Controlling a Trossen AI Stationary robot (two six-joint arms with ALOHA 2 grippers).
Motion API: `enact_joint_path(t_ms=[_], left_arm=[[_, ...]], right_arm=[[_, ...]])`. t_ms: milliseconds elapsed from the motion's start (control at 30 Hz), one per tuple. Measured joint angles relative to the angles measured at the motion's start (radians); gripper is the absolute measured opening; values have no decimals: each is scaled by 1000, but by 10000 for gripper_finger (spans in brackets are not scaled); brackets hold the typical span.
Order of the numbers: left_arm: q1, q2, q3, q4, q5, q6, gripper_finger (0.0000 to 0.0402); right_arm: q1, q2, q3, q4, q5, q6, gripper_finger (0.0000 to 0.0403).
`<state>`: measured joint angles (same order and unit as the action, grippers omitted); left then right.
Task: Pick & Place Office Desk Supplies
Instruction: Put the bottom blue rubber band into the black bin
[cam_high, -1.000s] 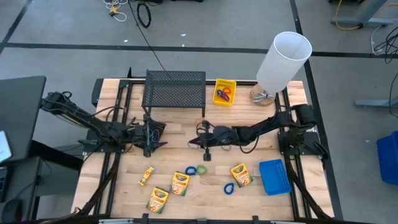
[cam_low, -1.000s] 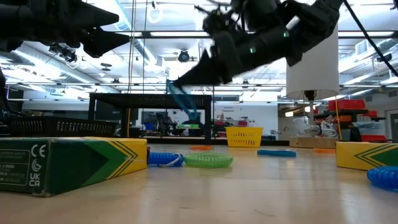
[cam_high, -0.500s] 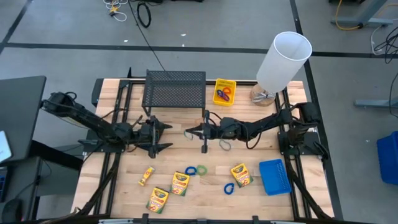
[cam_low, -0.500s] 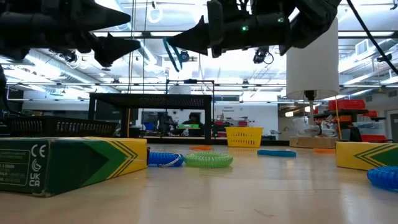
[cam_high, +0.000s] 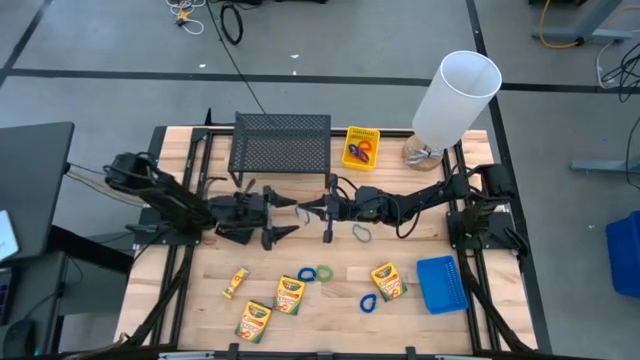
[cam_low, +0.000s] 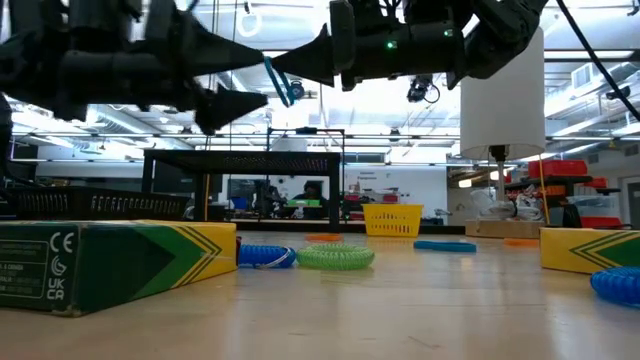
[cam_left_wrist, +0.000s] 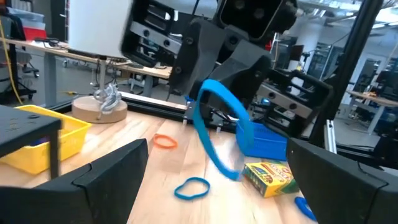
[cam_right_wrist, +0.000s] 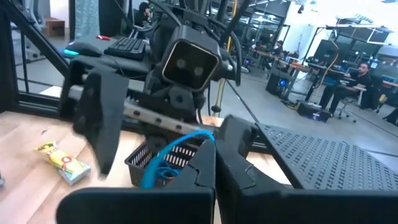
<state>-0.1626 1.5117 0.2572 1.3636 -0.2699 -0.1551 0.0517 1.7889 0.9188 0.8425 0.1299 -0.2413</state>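
Observation:
My right gripper (cam_high: 303, 210) hangs above the table's middle, level and pointing toward the table's left, shut on a thin blue loop (cam_left_wrist: 210, 127). My left gripper (cam_high: 288, 218) faces it, wide open; its fingertips stand on either side of the loop (cam_low: 280, 85) and are apart from it. On the near half of the table lie crayon boxes (cam_high: 290, 293) (cam_high: 254, 320) (cam_high: 387, 281), a green loop (cam_high: 324, 272), blue loops (cam_high: 369, 302) and a light blue loop (cam_high: 361, 233). A black bin (cam_right_wrist: 149, 163) shows under the left arm. My right gripper pinches the blue loop by one end (cam_right_wrist: 202, 135) between its two shut fingers. The fingers come level from the table's right. The loop is lifted clear and juts out past the fingertips toward the left gripper, drooping a little (cam_low: 285, 95).
A black wire-mesh rack (cam_high: 281, 143) stands at the far edge, with a yellow bin (cam_high: 361, 147) holding loops beside it. A tall white cylinder (cam_high: 455, 97) rises at the far right. A blue bin (cam_high: 441, 283) sits near right. People sit in the room behind.
The right gripper rose from the table with the blue loop and tipped from slanting down to level; it then held still. The left gripper, open throughout, moved toward the table's right until its fingertips flank the loop.

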Motion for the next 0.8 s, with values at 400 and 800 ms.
enact_joint_path(t_ms=[400,800], left_arm=[[1,121,102,-11,-48,24,341],[-1,121,102,-42,-178,47,58]], right_arm=[[2,0,0,-10,-2,0,0],[2,0,0,-10,-3,0,0]])
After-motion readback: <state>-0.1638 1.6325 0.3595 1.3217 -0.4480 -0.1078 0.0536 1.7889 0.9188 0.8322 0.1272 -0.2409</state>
